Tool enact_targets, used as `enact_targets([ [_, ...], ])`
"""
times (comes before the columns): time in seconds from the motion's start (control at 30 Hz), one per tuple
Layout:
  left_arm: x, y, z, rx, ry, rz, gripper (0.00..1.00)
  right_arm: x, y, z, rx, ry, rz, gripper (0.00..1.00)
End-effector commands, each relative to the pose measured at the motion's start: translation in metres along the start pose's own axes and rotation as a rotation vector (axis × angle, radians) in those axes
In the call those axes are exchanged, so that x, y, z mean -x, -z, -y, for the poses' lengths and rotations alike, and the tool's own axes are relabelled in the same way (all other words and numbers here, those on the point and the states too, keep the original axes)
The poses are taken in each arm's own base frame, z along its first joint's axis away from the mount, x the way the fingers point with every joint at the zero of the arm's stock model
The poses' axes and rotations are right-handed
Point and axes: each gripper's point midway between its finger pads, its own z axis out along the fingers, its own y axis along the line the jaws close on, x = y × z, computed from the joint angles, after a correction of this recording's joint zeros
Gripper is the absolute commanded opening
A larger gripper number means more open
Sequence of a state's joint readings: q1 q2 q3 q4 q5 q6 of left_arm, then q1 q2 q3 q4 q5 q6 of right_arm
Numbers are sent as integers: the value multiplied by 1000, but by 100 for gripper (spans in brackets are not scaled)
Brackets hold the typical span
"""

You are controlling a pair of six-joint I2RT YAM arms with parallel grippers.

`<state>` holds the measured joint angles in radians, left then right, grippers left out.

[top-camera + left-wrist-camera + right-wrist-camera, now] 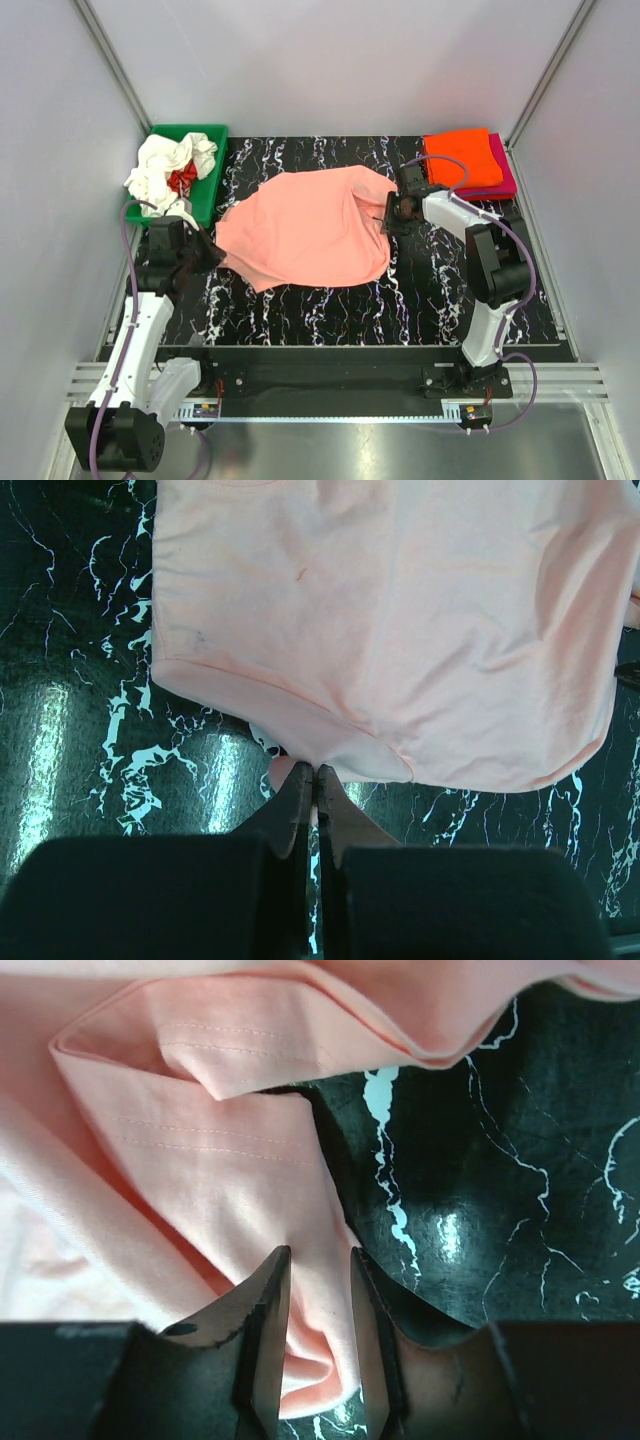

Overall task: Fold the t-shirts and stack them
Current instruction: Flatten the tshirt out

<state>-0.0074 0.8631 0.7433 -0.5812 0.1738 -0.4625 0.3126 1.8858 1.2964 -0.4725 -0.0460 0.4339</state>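
Clamped tight w/ L gripper (315,775) on hem of salmon-pink t-shirt (305,230), its 9 o'clock edge. Parted at R gripper (320,1265), straddling loose fold, 3 o'clock edge. Spread mid table (330,310). Stacked at 1 o'clock: orange t-shirt (458,152) on magenta t-shirt (505,180).

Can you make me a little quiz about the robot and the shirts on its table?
1. True or false: the orange t-shirt lies on top of the magenta t-shirt.
2. Pick one: where are the white t-shirt and the red t-shirt?
A. in the green bin
B. on the folded pile
C. under the right arm
3. Fill the gap: the left claw is pinched shut on the edge of the ___ t-shirt.

Key: 1 true. 2 A. 3 the salmon-pink t-shirt, spread out in the middle of the table.
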Motion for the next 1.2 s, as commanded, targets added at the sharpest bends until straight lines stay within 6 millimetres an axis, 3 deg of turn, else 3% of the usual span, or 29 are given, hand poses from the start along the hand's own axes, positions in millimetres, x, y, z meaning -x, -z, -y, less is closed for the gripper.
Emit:
enact_targets([
  [0.0,9,2,5,-31,-26,48,0,5,-5,-14,72,31,18,37],
  [0.1,9,1,6,-33,-26,43,0,3,-9,-15,81,30,8,26],
  [0.13,9,1,5,-33,-25,41,0,4,-8,-15,82,27,12,12],
  [0.17,9,1,6,-33,-26,43,0,5,-8,-13,77,18,14,6],
  [0.23,8,1,6,-33,-26,43,0,6,-4,-10,70,1,26,0],
  [0.37,8,1,6,-35,-26,42,0,5,14,1,46,-21,60,0],
  [0.4,9,2,6,-36,-26,45,0,13,28,5,25,-32,109,0],
  [0.47,8,2,7,-39,-27,41,0,1,41,24,-67,-90,105,0],
  [0.5,7,1,7,-39,-26,39,0,7,60,36,-130,-123,162,0],
  [0.57,7,1,8,-43,-28,34,0,-11,76,50,-196,-218,150,0],
  [0.6,6,0,8,-44,-28,30,0,-7,95,52,-198,-251,209,0],
  [0.63,6,0,8,-44,-28,30,0,-22,96,59,-208,-293,201,0],
  [0.7,7,0,8,-43,-28,31,0,-29,111,59,-180,-329,234,0],
  [0.8,8,1,6,-33,-30,42,0,-47,107,63,-173,-361,206,8],
  [0.83,9,1,5,-25,-30,48,0,-50,104,65,-179,-357,196,28],
  [0.9,9,2,5,-24,-32,50,0,-51,96,66,-196,-347,172,38],
  [1.0,9,2,5,-25,-36,48,0,-50,90,73,-248,-316,155,43],
  [1.17,8,2,6,-27,-40,48,0,-63,93,86,-310,-437,142,42],
])
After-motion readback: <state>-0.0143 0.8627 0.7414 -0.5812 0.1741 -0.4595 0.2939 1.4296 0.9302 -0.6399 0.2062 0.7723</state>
